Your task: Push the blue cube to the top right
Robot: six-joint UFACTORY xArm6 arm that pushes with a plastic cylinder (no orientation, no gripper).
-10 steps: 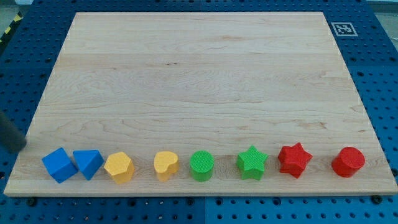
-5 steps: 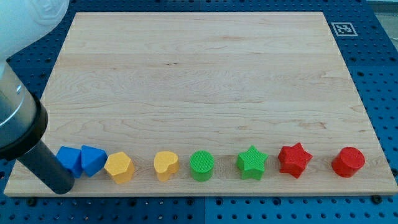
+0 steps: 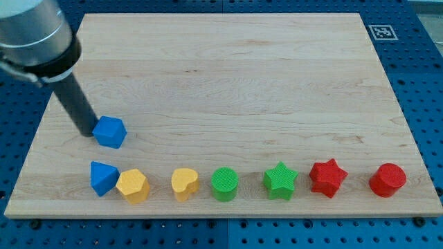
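Observation:
The blue cube (image 3: pixel 110 132) sits on the wooden board (image 3: pixel 228 83) at the view's left, above the bottom row of blocks. My tip (image 3: pixel 85 130) is just left of the cube, touching or nearly touching its left side. The dark rod slants up to the view's top left.
A row runs along the view's bottom: a blue triangular block (image 3: pixel 102 178), a yellow hexagonal block (image 3: pixel 132 185), a yellow heart (image 3: pixel 184 184), a green cylinder (image 3: pixel 224 184), a green star (image 3: pixel 280 181), a red star (image 3: pixel 327 177), a red cylinder (image 3: pixel 387 180). A tag (image 3: pixel 381 31) marks the top right corner.
My tip came in at the bottom left, then moved up the view. The blue cube left the row and slid up and to the right. The blue triangle shifted a little to the right; the other blocks stayed put.

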